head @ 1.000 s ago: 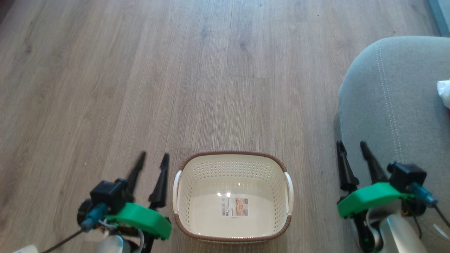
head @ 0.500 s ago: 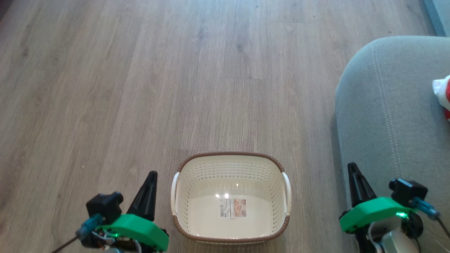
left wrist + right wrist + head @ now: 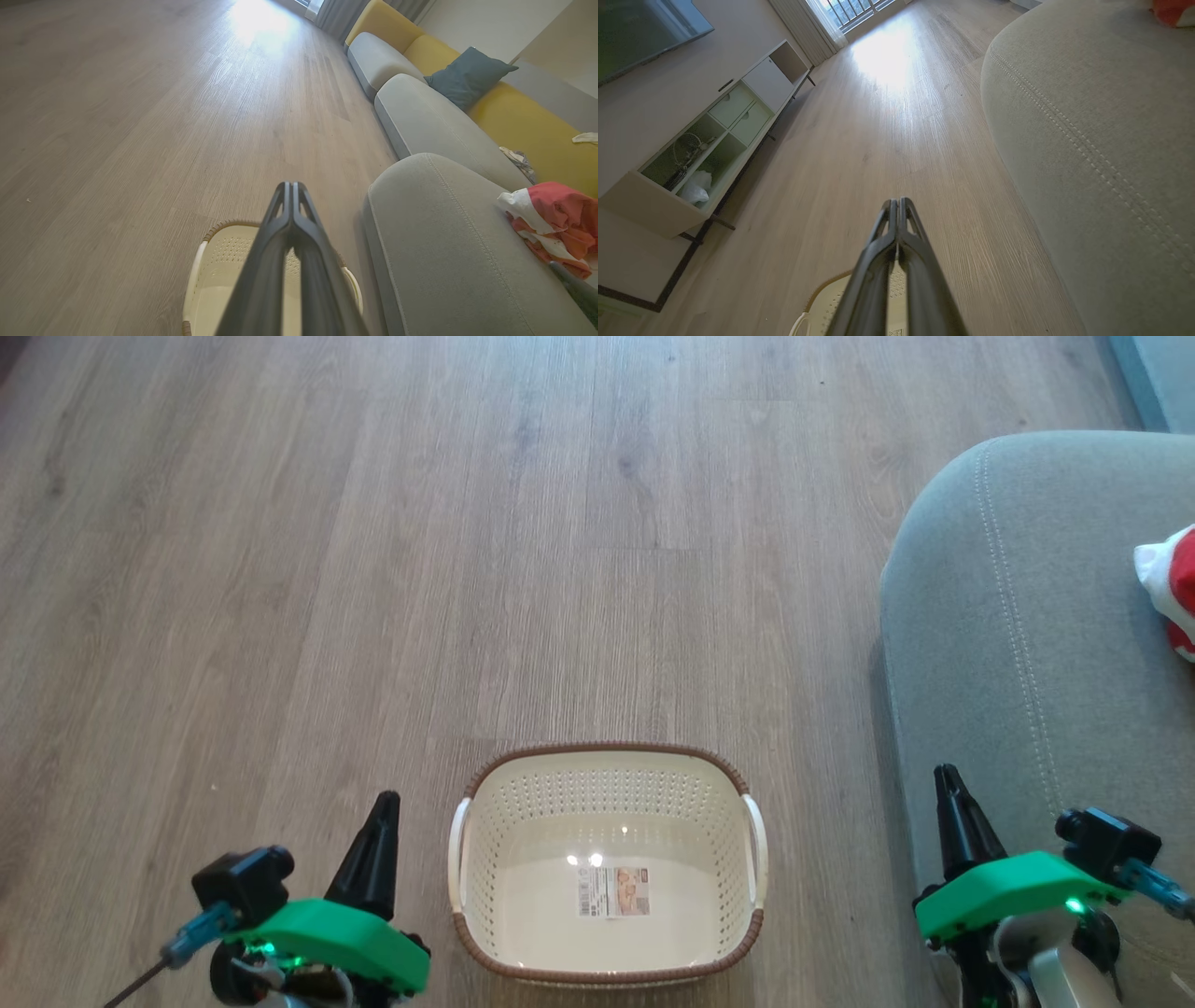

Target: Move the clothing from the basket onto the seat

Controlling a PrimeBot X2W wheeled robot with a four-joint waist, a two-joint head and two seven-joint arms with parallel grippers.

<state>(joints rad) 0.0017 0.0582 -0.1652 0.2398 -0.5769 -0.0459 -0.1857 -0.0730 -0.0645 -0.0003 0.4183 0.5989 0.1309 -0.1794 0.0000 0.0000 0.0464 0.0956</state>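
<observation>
Red clothing [image 3: 560,207] on seat [image 3: 1008,644], basket [image 3: 607,748] bare; left gripper [image 3: 385,803], right gripper [image 3: 949,777] pressed together, unladen; transfer judged done, arms may rest.

Basket [image 3: 607,748]: cream, perforated, brown-rimmed, upright, empty, between left gripper [image 3: 387,800] and right gripper [image 3: 948,775]. Seat [image 3: 1008,663]: grey-green cushion, immediately right of right gripper. Clothing [image 3: 1174,590]: red-and-white, crumpled on seat, ahead-right of right gripper
</observation>
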